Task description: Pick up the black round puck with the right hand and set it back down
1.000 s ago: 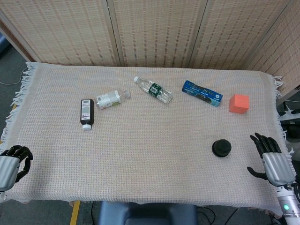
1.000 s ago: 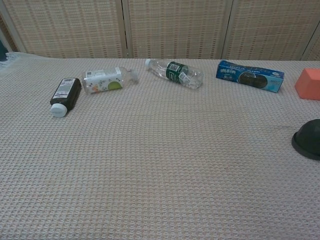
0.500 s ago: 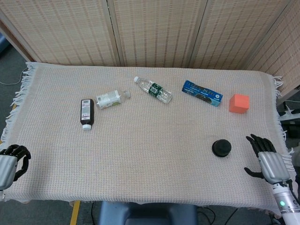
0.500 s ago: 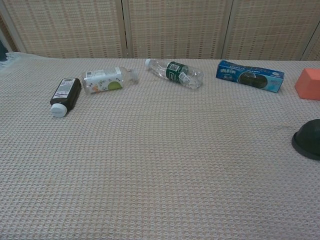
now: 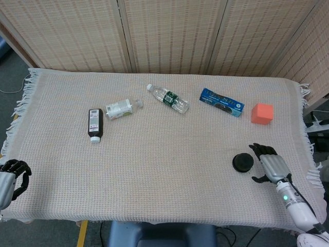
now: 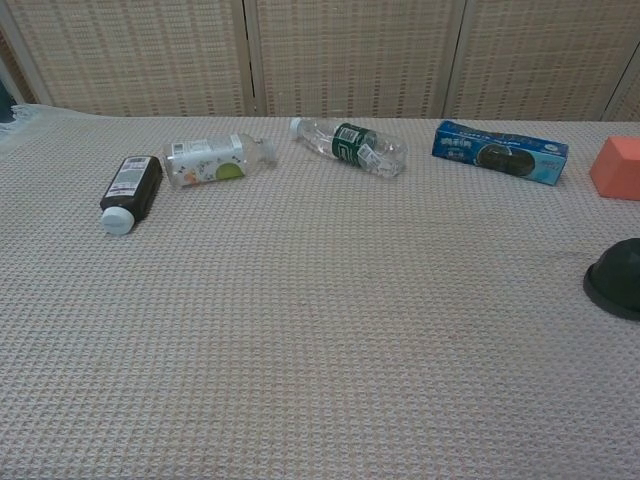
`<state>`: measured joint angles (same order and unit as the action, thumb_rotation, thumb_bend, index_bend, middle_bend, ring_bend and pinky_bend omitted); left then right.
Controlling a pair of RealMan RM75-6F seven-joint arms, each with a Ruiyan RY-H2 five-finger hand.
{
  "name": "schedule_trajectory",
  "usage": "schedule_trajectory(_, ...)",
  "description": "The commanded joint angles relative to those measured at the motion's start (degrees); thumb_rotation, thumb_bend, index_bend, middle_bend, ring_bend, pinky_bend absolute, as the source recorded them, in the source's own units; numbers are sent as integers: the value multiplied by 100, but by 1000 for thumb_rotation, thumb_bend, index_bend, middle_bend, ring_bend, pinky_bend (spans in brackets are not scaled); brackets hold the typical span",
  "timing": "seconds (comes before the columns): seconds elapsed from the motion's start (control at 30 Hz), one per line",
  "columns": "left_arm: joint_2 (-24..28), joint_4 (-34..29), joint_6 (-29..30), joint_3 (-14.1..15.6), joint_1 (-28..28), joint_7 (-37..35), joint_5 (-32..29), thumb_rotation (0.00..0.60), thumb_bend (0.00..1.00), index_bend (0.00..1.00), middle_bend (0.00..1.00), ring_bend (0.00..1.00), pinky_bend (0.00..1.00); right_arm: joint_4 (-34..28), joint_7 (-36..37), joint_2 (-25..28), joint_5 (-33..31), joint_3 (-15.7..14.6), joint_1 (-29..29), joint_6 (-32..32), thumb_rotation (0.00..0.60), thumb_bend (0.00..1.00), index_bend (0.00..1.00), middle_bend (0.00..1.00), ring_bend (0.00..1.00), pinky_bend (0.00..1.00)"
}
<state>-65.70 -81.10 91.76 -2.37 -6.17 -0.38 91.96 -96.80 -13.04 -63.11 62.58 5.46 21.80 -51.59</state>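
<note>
The black round puck (image 5: 242, 162) lies flat on the beige woven cloth at the right front of the table; the chest view shows only its left part (image 6: 615, 280) at the right edge. My right hand (image 5: 269, 163) hovers just to the puck's right with its fingers spread, holding nothing and a small gap away from the puck. My left hand (image 5: 9, 178) sits at the table's front left corner with fingers curled in and nothing in it. Neither hand shows in the chest view.
An orange cube (image 5: 262, 113) stands behind the puck at the right. A blue biscuit box (image 5: 221, 102), a clear water bottle (image 5: 167, 98), a small white bottle (image 5: 121, 108) and a dark bottle (image 5: 95, 124) lie across the far half. The cloth's fringed right edge (image 5: 307, 139) is close to my right hand.
My right hand has moved left and forward from the table's right edge to just beside the puck. The left hand has stayed at the front left corner. The puck has not moved.
</note>
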Motion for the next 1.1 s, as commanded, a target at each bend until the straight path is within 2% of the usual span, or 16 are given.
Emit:
schedule_trajectory(0.03,9,0,13,2,8,-16,9,600,607,593,465,354,558,81,-277,-177,-275,-28,214,223,600,110,0,0,0,0)
schedule_trajectory(0.23,17,-1,-5,8,6,-27,10,600,608,592,466,354,558,291,-721,-428,-834,-133,537,488,600,110,0,0,0,0)
schedule_trajectory(0.6,27,-8,11,15,17,-40,30,600,608,593,465,354,557,651,-1173,-817,-1594,-266,921,538,600,111,0,0,0,0)
schedule_trajectory(0.8,29,-8,-10,14,13,-38,19,600,608,593,465,354,558,763,-1081,-938,-1655,-234,1007,477,600,111,0,0,0,0)
schedule_trajectory(1.1,40,-9,20,-3,26,-76,6,600,607,592,466,353,558,614,-809,-843,-1379,-268,975,371,600,111,0,0,0,0)
